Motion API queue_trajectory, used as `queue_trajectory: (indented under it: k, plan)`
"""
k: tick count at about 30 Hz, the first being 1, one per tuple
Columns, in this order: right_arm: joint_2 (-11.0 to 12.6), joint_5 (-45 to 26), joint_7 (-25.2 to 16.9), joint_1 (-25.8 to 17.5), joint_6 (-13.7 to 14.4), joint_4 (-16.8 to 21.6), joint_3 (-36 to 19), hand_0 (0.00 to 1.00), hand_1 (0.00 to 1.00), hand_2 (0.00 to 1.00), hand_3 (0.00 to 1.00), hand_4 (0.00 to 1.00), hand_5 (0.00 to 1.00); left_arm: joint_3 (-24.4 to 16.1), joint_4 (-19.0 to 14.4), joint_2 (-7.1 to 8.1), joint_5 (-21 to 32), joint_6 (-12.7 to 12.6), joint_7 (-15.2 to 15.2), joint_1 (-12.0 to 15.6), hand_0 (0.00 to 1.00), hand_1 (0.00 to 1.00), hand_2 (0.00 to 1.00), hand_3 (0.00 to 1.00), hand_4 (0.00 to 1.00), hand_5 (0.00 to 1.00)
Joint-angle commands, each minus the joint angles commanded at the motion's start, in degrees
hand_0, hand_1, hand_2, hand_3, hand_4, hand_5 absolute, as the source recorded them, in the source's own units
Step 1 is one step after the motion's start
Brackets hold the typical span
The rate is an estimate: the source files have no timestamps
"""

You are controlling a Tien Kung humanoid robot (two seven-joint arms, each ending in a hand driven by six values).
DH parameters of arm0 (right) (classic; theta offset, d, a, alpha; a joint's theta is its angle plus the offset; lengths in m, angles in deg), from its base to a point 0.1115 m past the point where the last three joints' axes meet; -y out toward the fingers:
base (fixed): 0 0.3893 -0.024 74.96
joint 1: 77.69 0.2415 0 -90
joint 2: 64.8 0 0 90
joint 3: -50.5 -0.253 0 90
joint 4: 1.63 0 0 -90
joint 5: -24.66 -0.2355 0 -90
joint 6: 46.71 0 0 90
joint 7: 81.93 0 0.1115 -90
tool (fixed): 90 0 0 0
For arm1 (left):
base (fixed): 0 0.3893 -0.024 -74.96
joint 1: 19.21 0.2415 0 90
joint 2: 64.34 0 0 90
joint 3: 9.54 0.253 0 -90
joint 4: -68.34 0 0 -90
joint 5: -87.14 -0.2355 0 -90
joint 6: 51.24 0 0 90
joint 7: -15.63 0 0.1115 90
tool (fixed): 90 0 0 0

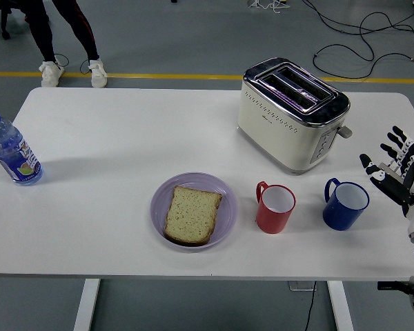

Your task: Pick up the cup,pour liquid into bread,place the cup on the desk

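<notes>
A red cup (275, 208) and a blue cup (345, 204) stand upright side by side at the table's near right, handles pointing left. A slice of bread (192, 214) lies on a purple plate (224, 229) left of the red cup. My right hand (393, 169) is over the table's right edge, just right of the blue cup and apart from it, fingers spread and holding nothing. My left arm is out of view.
A cream toaster (292, 113) stands behind the cups. A water bottle (11, 151) stands at the table's left edge. A person's legs (65, 38) show beyond the far left corner. Cables lie on the floor at the top right.
</notes>
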Motion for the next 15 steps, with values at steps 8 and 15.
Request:
queue_trajectory:
  k: [8,15]
  plan:
    - [-0.1,-0.2,-0.1,0.1,0.1,-0.2,-0.4,0.889,0.786,0.871,0.899,0.836,0.223,-0.1,0.0,0.00,-0.1,0.0,0.1,-0.1,0.674,0.712,0.738,0.662,0.430,0.933]
    - [-0.3,-0.4,0.0,0.3,0.0,-0.3,-0.7,0.890,0.788,0.869,0.895,0.828,0.226,-0.4,0.0,-0.02,-0.5,0.0,0.1,-0.2,0.674,0.712,0.738,0.662,0.430,0.933]
